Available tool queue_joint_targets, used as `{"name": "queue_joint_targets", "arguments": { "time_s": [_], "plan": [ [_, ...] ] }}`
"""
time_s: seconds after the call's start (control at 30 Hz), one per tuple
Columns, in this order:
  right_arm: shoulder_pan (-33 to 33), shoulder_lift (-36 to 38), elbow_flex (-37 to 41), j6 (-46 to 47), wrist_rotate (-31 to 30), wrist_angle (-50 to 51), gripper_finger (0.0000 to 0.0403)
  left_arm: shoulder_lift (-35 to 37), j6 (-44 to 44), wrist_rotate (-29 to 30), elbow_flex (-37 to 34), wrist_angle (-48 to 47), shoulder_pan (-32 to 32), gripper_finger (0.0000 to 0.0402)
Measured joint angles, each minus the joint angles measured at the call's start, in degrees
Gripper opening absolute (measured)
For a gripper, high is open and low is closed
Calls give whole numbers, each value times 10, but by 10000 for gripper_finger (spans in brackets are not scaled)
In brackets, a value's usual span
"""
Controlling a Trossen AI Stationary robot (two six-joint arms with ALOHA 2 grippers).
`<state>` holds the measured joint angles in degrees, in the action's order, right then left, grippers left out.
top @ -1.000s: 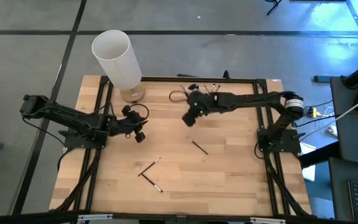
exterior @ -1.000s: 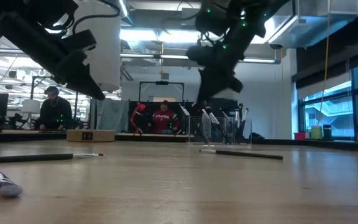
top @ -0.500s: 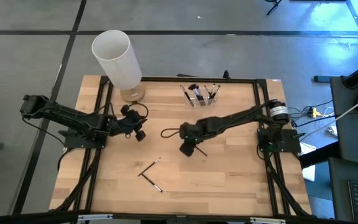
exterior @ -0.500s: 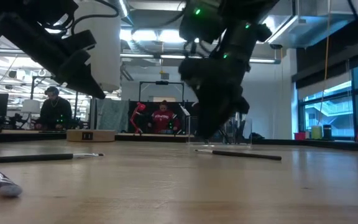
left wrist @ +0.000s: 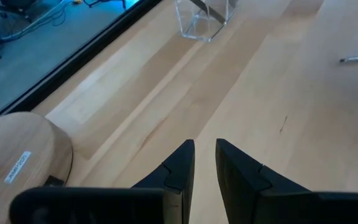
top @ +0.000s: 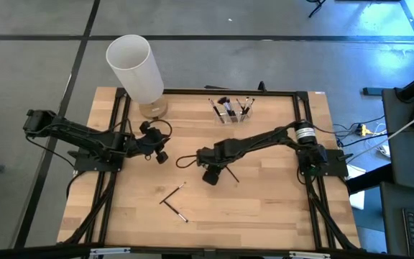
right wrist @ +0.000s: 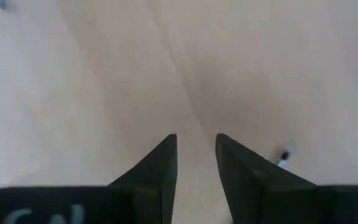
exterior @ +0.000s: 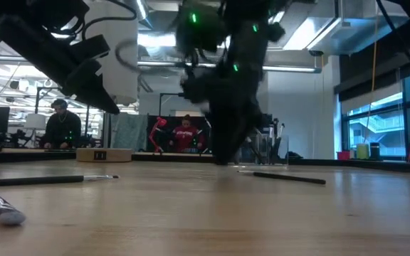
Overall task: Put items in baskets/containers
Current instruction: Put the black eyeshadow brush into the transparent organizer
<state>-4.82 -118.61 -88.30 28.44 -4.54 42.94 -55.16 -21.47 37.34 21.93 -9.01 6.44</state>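
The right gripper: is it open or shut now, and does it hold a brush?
Open and empty. In the right wrist view the right gripper shows a gap between its fingers, with only bare table in it.

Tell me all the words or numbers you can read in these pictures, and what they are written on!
None can be read for sure.
Small white label on the round light wooden disc by the left claw: dark print, too blurred to read.
Side of the same disc, in the low view: a small dark mark, too small to read.
Dark body of the right gripper, in its wrist view: white letters, partly cut off, too unclear to read.
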Motion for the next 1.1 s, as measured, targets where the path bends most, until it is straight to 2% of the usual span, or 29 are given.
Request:
{"name": "queue_joint_targets", "arguments": {
  "time_s": [0.1,0.2,0.3,0.4,0.53,0.9,1.0,1.1],
  "plan": [
    [0,13,-42,-2,-4,53,112,0,-12,0,0,-15,0,61],
    [1,13,-86,6,-38,163,112,0,-18,-5,0,-16,0,61],
    [8,13,-91,14,-63,214,112,0,-23,-14,0,-16,0,61],
    [20,13,-63,21,-46,214,112,0,-30,-14,0,-17,4,61],
    [36,10,-5,10,7,151,112,0,-31,-11,0,-17,15,61],
    [61,16,94,0,66,43,110,0,-29,7,0,-16,21,61],
    [62,15,98,8,62,43,90,0,-29,7,0,-16,21,61],
    [62,14,99,26,53,43,49,0,-29,7,0,-16,21,61]
  ]
}}
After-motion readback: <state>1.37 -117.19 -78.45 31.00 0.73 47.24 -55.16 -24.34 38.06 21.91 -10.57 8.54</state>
